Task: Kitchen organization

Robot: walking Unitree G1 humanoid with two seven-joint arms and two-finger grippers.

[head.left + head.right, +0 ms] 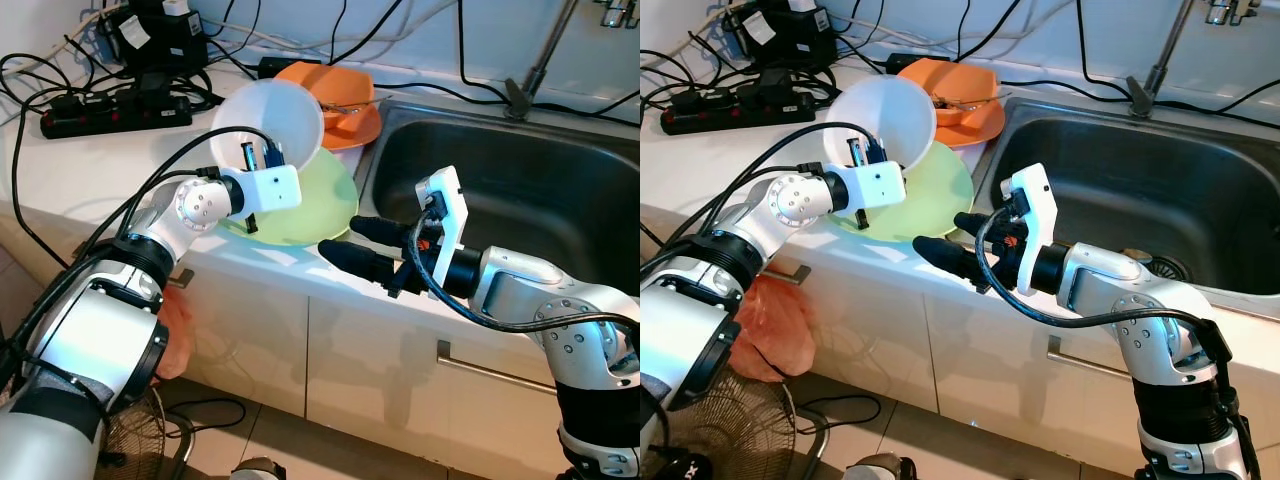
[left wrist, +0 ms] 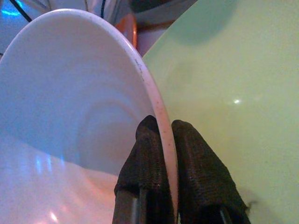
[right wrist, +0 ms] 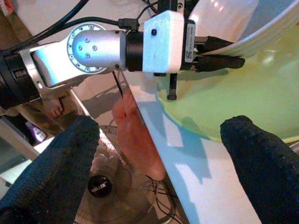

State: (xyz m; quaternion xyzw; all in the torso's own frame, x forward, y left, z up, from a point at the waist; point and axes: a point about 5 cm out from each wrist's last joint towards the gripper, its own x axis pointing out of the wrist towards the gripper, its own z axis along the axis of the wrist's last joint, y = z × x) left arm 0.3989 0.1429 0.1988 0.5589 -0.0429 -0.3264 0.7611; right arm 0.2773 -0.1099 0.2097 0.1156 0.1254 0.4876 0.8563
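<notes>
The white bowl (image 1: 270, 120) stood tilted on its edge over the pale green plate (image 1: 310, 205) on the desk (image 1: 90, 170), just left of the sink (image 1: 520, 190), its near rim pinched between the two fingers of the left tool (image 2: 161, 140). An orange dish (image 1: 340, 100) lay beyond it. The right tool (image 1: 350, 243) hovered with fingers spread wide at the desk's near edge, just right of the plate, holding nothing.

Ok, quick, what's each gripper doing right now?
Left gripper: shut on the rim of the white bowl, tilted over the green plate.
Right gripper: open, holding nothing, at the counter edge.
</notes>
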